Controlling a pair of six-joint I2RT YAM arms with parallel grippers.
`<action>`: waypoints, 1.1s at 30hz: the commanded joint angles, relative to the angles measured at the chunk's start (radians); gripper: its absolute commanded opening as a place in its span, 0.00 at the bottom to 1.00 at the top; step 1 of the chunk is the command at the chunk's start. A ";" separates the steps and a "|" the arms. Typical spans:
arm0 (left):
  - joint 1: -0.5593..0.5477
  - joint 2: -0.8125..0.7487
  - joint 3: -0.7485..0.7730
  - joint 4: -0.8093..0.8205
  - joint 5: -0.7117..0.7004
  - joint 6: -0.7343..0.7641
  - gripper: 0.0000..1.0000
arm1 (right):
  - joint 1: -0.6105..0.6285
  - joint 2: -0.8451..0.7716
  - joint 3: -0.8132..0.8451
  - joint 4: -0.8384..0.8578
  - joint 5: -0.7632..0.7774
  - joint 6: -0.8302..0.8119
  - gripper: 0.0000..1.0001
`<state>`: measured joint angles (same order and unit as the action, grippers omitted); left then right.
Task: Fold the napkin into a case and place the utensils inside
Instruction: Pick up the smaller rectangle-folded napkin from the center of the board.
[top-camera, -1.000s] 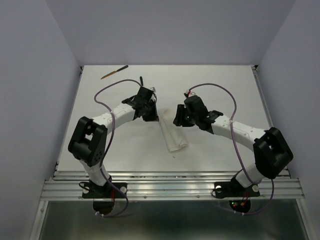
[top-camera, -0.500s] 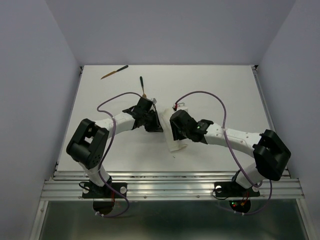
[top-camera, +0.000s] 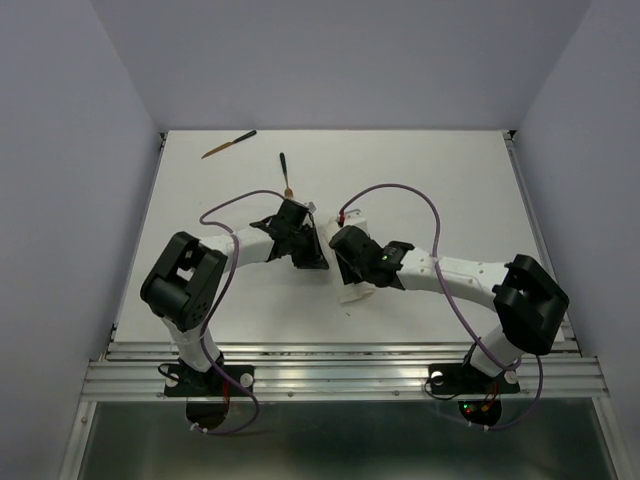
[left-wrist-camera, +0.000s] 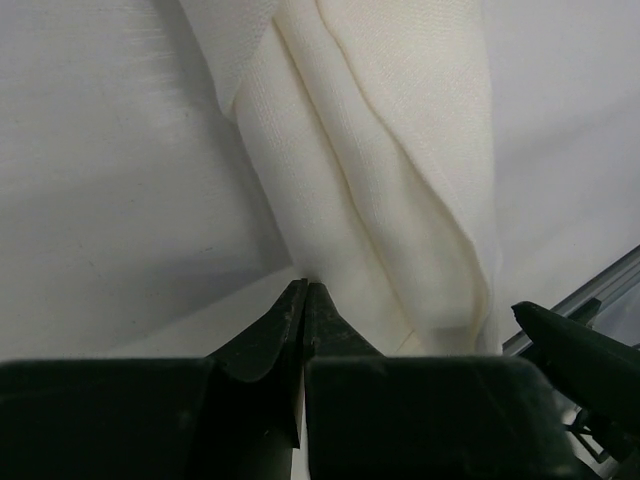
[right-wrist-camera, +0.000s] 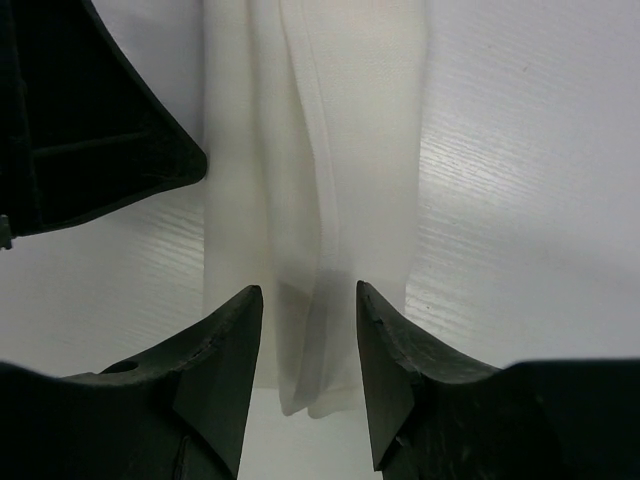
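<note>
Top external view puts the napkin, folded into a narrow case (top-camera: 352, 291), lengthwise in the middle of the table (top-camera: 450, 180). It lies between the two arms, with only its near end showing past them.

The left gripper (left-wrist-camera: 305, 290) is clenched, its tips pressed together right at the case's side edge. I cannot tell whether a thin layer of cloth is nipped between them. It seems to sit there to pin or lift the lip of the fold so the pouch can be opened.

The right gripper (right-wrist-camera: 308, 300) stands released, both fingers above the case's end. The cloth lies below the fingers unsqueezed, a stance that looks meant to steady the pouch or take its upper layer.

The case shows only overlapping folds, and nothing wooden pokes out of it in any view. Both utensils lie on bare table. The far utensil (top-camera: 228, 144) is near the back-left corner, well apart from the case. The nearer utensil (top-camera: 284, 172) lies just beyond the left gripper, so loading has not begun.
</note>
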<state>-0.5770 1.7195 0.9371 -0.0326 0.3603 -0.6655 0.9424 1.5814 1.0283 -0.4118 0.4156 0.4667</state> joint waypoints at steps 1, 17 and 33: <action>-0.009 0.008 -0.014 0.025 0.020 -0.002 0.10 | 0.021 0.002 0.049 0.001 0.048 -0.008 0.48; -0.015 0.028 -0.024 0.066 0.029 -0.006 0.09 | 0.050 0.098 0.062 -0.019 0.067 0.007 0.46; -0.017 0.022 -0.038 0.082 0.032 -0.009 0.09 | 0.068 0.091 0.085 -0.041 0.130 0.013 0.01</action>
<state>-0.5838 1.7531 0.9092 0.0265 0.3782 -0.6746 0.9920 1.6989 1.0672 -0.4477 0.5041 0.4736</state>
